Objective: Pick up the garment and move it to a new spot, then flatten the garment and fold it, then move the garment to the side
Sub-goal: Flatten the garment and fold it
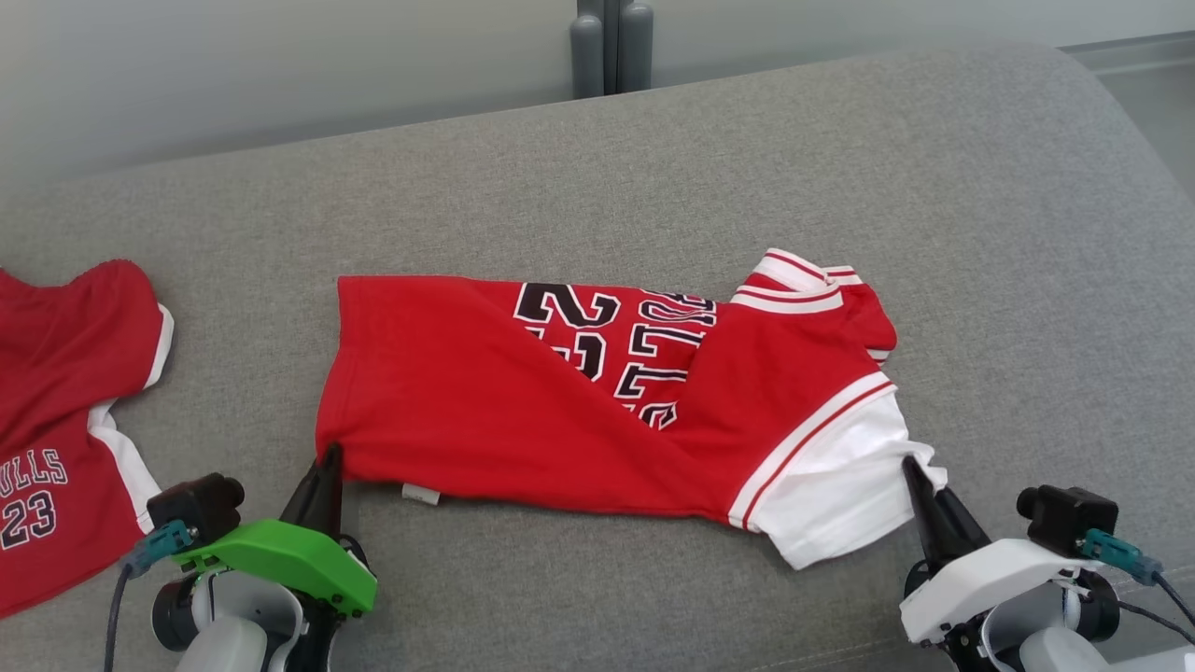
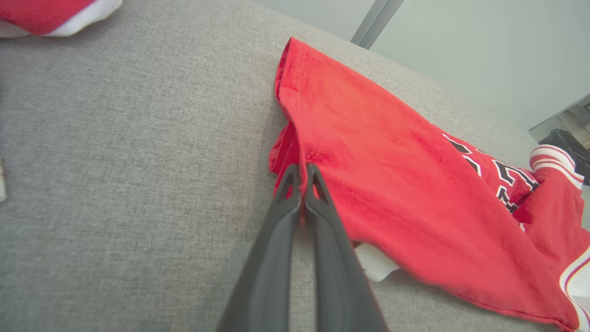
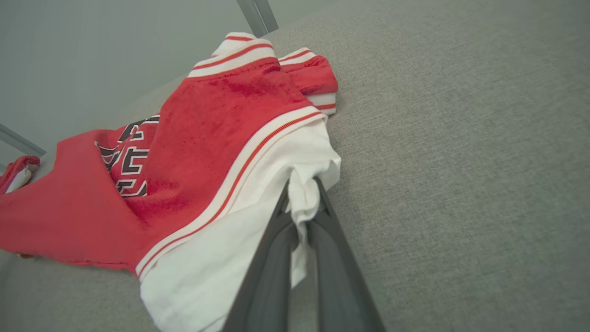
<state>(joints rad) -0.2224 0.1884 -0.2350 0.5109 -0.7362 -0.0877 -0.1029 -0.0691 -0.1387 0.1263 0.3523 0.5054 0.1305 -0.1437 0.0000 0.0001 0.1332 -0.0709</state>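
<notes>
The garment (image 1: 523, 411) is a red jersey with black lettering, white-and-red trim and a white sleeve, lying crosswise and partly folded over itself on a grey cushion. My left gripper (image 1: 329, 459) is shut on its near left hem corner; in the left wrist view the two fingers of this gripper (image 2: 303, 171) pinch the red hem of the garment (image 2: 378, 175). My right gripper (image 1: 913, 469) is shut on the white sleeve edge at the near right; the right wrist view has white cloth of the garment (image 3: 221, 138) bunched between that gripper's (image 3: 303, 188) fingers.
A second red jersey (image 1: 65, 411) with white trim lies at the cushion's left edge. The grey cushion (image 1: 653, 168) stretches back to a pale wall, where two grey posts (image 1: 611, 47) stand. Bare cushion lies behind and right of the garment.
</notes>
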